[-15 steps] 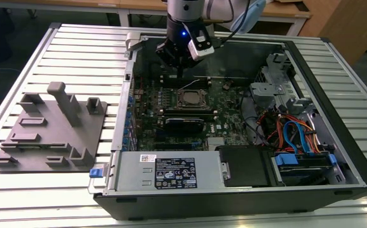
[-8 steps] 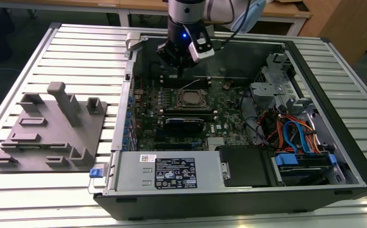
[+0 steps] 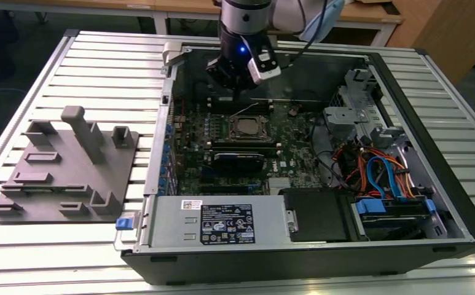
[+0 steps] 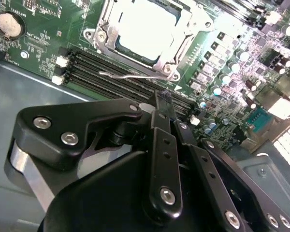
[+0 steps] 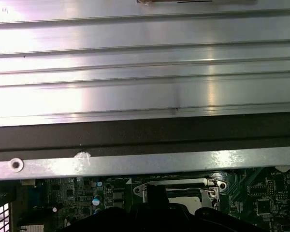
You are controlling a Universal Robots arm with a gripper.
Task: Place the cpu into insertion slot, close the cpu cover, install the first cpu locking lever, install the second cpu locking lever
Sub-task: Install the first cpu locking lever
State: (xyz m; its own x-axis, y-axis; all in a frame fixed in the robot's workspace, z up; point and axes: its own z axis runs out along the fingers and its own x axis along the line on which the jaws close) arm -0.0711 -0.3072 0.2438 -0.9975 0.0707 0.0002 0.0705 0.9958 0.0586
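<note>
One hand (image 3: 237, 100) near cpu (image 3: 249, 127), slatted metal table (image 3: 98, 67)

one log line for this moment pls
gripper shut, over board beside socket | cpu seated in socket | cover down around cpu | one lever lying free

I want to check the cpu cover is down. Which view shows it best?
The second wrist view: the cpu cover appears close up, its silver frame distinct around the cpu. The exterior view shows it small; the first wrist view shows a partly hidden strip.
</note>
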